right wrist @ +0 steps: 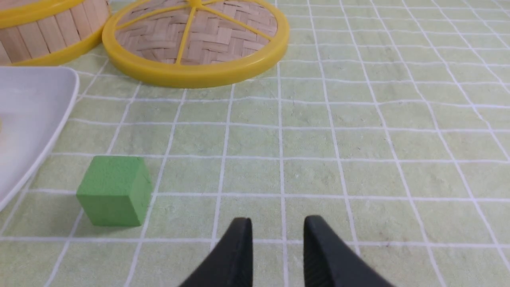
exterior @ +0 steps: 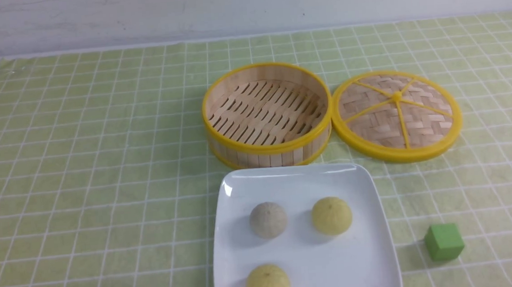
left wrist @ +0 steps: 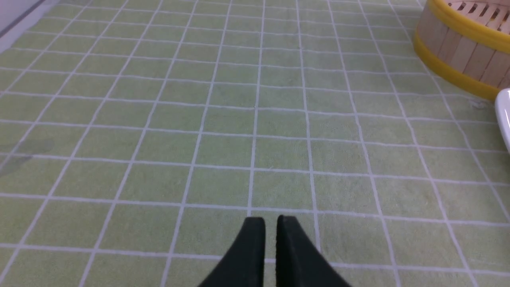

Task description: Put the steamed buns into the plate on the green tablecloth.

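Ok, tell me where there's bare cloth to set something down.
Bare cloth runs left of the steamer and plate. Tight: plate, steamer and lid nearly touch; the cube sits right of the plate.

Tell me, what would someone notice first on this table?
Probably the white square plate at the near middle of the green tablecloth, with three steamed buns on it: two yellow, one greyish. Just behind it sits an empty bamboo steamer basket, with its woven lid lying flat on its right. A little green cube sits right of the plate.
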Robot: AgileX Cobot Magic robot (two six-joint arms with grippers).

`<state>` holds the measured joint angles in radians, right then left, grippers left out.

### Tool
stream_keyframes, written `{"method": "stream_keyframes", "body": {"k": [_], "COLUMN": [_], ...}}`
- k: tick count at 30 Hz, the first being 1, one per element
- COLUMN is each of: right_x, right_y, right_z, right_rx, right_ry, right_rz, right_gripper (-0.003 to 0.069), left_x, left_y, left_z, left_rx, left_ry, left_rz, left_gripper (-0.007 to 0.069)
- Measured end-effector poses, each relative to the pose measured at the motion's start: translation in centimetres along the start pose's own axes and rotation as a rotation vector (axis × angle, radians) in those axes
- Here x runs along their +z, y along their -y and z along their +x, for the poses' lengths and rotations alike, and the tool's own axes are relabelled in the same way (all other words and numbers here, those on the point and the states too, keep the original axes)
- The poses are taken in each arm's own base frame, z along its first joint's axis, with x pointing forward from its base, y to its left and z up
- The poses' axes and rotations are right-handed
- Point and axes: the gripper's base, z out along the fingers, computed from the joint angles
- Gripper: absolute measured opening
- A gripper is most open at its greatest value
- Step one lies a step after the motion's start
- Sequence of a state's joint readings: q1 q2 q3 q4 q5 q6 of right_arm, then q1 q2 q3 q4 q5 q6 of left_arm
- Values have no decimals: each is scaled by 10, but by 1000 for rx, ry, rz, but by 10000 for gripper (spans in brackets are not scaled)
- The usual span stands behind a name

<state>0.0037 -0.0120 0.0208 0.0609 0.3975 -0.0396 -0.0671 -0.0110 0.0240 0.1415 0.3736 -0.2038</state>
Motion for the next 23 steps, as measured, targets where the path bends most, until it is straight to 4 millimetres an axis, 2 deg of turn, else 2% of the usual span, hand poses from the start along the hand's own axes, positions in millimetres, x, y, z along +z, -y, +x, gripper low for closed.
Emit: {"method": "stream_keyframes", "body": {"k": [23], "right_x": [0], "right_y": [0], "right_z": [0], "right_rx": [0], "right_ry": [0], "right_rz": [0], "right_gripper": [236], "left_x": [0], "left_y": [0], "left_z": [0], "left_rx": [1], "left_ry": [0], "left_rz": [0], "left_gripper": [91]}}
